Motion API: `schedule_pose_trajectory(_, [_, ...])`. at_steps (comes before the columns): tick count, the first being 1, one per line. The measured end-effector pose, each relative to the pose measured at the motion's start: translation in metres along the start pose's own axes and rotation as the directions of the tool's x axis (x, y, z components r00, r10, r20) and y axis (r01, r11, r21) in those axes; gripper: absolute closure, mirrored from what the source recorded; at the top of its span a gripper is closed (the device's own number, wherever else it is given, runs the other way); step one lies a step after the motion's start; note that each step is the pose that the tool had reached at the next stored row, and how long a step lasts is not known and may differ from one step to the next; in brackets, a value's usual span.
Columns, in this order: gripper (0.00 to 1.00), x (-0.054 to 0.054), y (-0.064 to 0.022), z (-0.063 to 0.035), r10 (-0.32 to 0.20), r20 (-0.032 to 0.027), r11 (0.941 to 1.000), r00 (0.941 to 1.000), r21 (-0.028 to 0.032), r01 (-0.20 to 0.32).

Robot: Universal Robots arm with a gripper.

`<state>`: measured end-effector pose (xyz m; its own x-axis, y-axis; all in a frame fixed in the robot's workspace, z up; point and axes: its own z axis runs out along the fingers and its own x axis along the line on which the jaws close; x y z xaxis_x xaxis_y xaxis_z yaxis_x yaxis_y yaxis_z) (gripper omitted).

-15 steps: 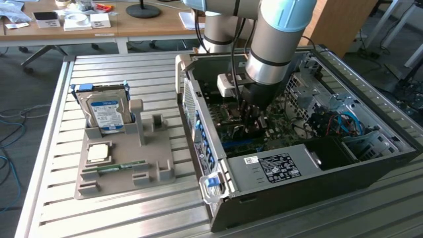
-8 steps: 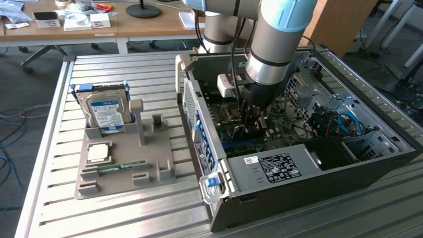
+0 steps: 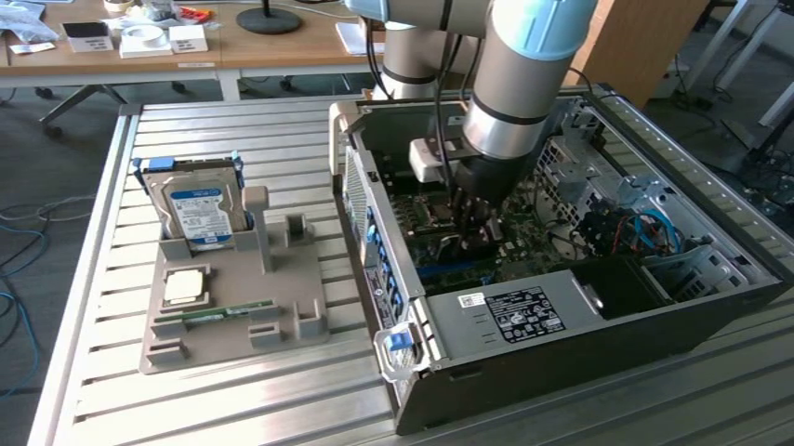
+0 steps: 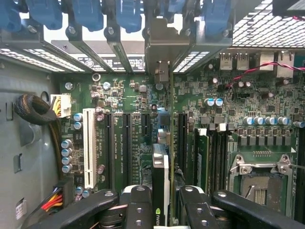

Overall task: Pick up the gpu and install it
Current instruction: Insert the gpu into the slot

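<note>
- Gripper is clamped on the gpu, held edge-on.
- Gpu hangs over the motherboard, at a slot inside the case.
- At the case's 9 o'clock in the exterior view: hard drive on a tray.

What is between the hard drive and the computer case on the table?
In the exterior view, the grey holder's empty upright slots stand between the hard drive and the case, then a bare strip of slatted table.
</note>
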<state>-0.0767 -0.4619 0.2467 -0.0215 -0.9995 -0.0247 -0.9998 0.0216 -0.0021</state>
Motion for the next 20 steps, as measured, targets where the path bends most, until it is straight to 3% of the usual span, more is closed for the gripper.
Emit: schedule_pose_trajectory(20, [0.73, -0.0001, -0.0006, -0.0021, 0.017, -0.0001, 0.9999, 0.9999, 0.0007, -0.017])
